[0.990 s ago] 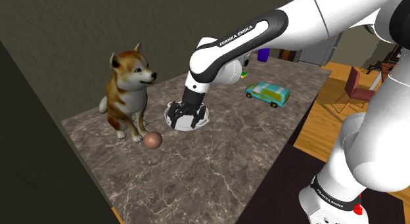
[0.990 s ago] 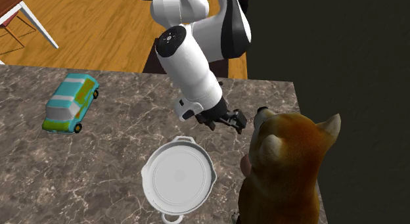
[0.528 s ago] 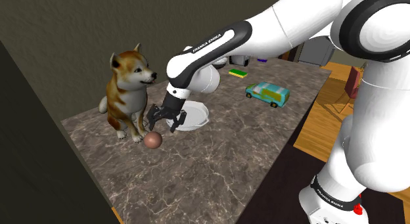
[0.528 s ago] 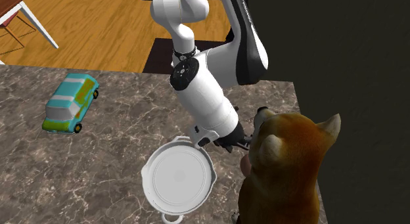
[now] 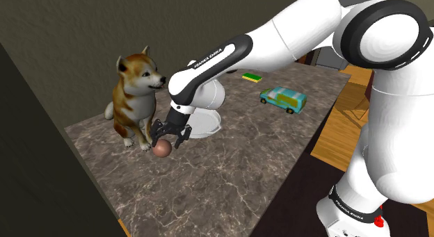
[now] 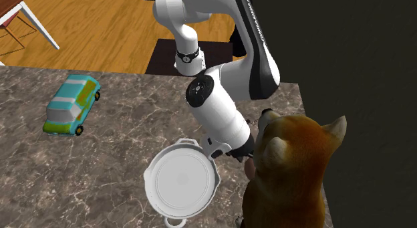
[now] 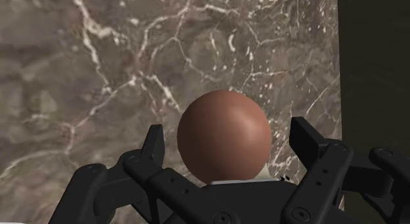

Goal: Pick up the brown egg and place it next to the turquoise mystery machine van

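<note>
The brown egg [image 5: 163, 150] lies on the marble tabletop just in front of the dog figure's paws. My gripper [image 5: 167, 137] hangs right over it, open, with its fingers straddling the egg. In the wrist view the egg [image 7: 224, 135] sits between the two black fingers [image 7: 155, 143], and the gripper [image 7: 230, 132] is not closed on it. The turquoise van [image 5: 283, 99] stands far off toward the shoulder view's right, near the table's edge. In the second exterior view the van [image 6: 70, 105] is at the left, and the egg [image 6: 249, 168] peeks out beside the dog.
A brown and white dog figure [image 5: 135, 95] sits close beside the egg. A white pan [image 6: 182, 182] lies between the egg and the van. A green and yellow sponge [image 5: 251, 77] lies at the back. The table edge [image 7: 336, 71] runs near the egg.
The arm swung from above the white pan toward the dog and came down over the egg. The fingers stayed open and the egg has not moved.
</note>
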Robot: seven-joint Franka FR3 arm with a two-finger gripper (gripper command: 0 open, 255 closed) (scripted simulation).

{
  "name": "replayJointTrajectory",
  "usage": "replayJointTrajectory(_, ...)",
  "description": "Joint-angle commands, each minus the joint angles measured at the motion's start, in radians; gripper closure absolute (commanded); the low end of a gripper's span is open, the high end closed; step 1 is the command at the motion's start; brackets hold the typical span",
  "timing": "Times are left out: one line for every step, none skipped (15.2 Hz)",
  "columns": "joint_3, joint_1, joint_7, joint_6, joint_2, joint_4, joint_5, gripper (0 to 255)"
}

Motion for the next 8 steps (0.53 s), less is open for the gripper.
replayJointTrajectory(0.001,0.001,-0.003,0.007,0.010,0.004,0.003,0)
replayJointTrajectory(0.001,0.001,-0.003,0.007,0.010,0.004,0.003,0)
replayJointTrajectory(0.002,0.001,-0.003,0.007,0.010,0.004,0.003,0)
replayJointTrajectory(0.002,0.001,-0.003,0.007,0.010,0.004,0.003,0)
replayJointTrajectory(0.002,0.001,-0.003,0.007,0.010,0.004,0.003,0)
replayJointTrajectory(0.002,0.001,-0.003,0.007,0.010,0.004,0.003,0)
replayJointTrajectory(0.001,0.001,-0.003,0.007,0.010,0.004,0.003,0)
replayJointTrajectory(0.001,0.001,-0.003,0.007,0.010,0.004,0.003,255)
